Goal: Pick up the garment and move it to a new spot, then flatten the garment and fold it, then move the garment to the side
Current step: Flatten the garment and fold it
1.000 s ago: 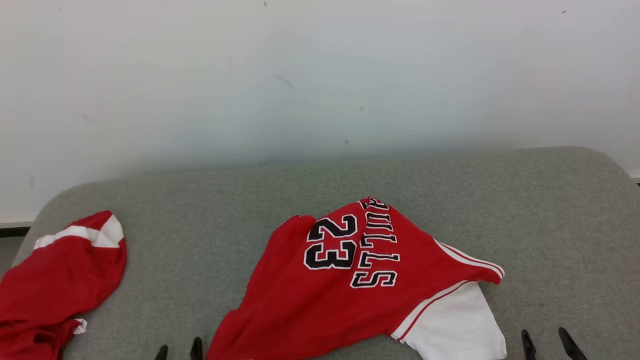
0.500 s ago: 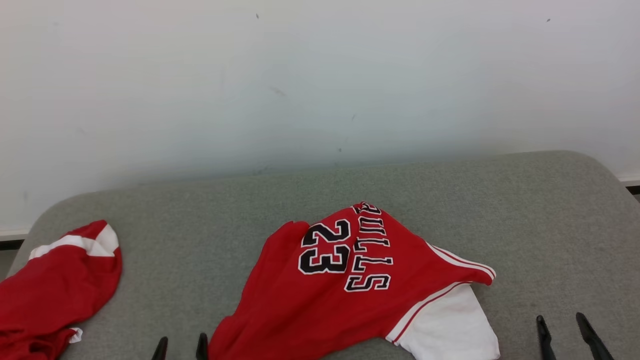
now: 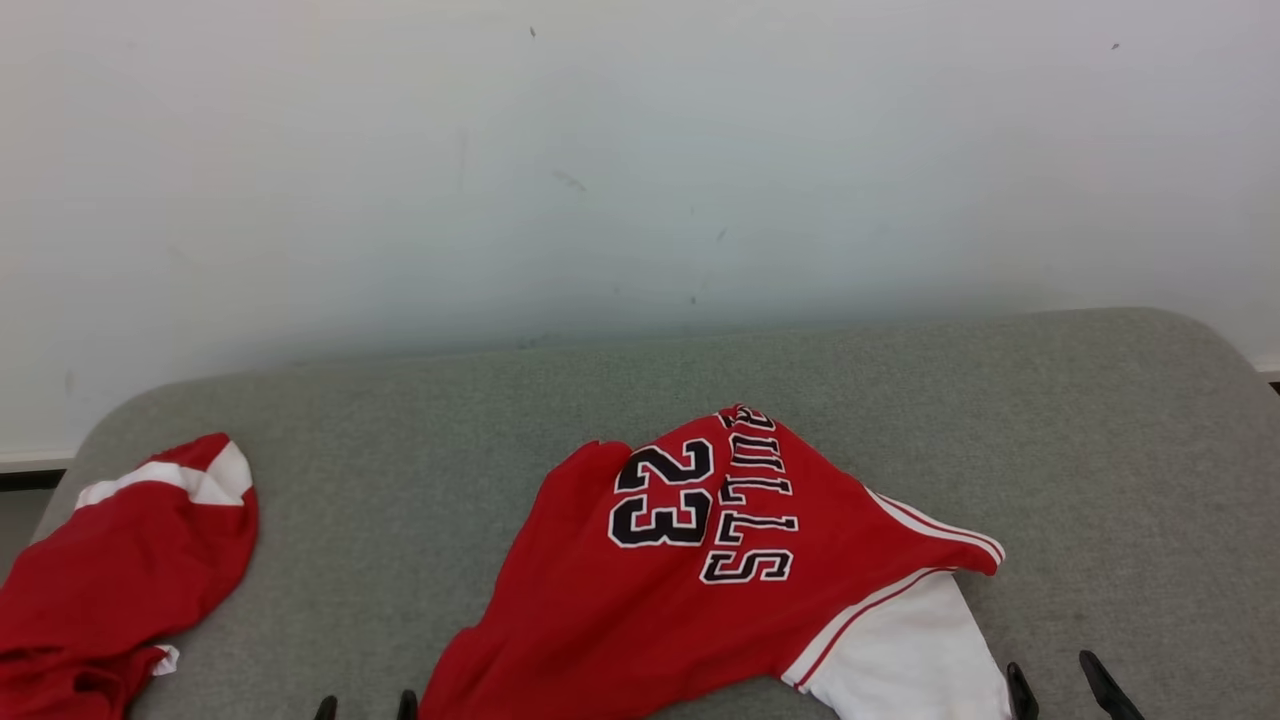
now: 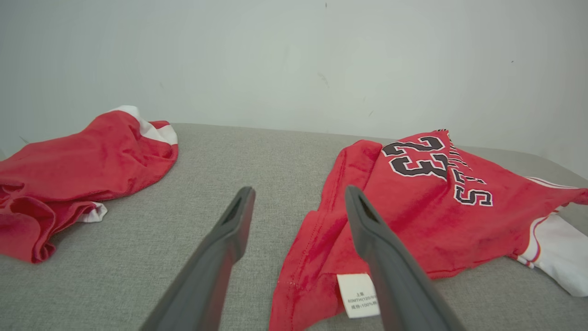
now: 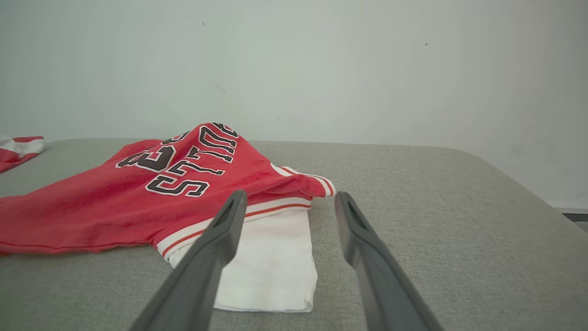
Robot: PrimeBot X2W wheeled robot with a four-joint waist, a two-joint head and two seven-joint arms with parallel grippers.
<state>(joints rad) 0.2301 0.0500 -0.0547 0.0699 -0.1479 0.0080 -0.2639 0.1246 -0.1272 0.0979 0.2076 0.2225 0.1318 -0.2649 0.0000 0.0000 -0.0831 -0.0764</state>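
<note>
Both grippers hang released: we should set the left gripper (image 4: 298,191) on the jersey (image 3: 690,590) at its labelled hem (image 4: 298,271), the right gripper (image 5: 290,196) on its white sleeve (image 5: 271,262), then lift evenly.

1. The jersey (image 3: 700,560) runs off the head view's bottom edge.
2. Left of the jersey, a second red garment (image 3: 120,570) is cut off by that view's edges.
3. Flanking the jersey there, the left tool (image 3: 366,706) and right tool (image 3: 1058,686) are cut to fingertips.
4. The print on the jersey's label (image 4: 360,294) is too small to read.
</note>
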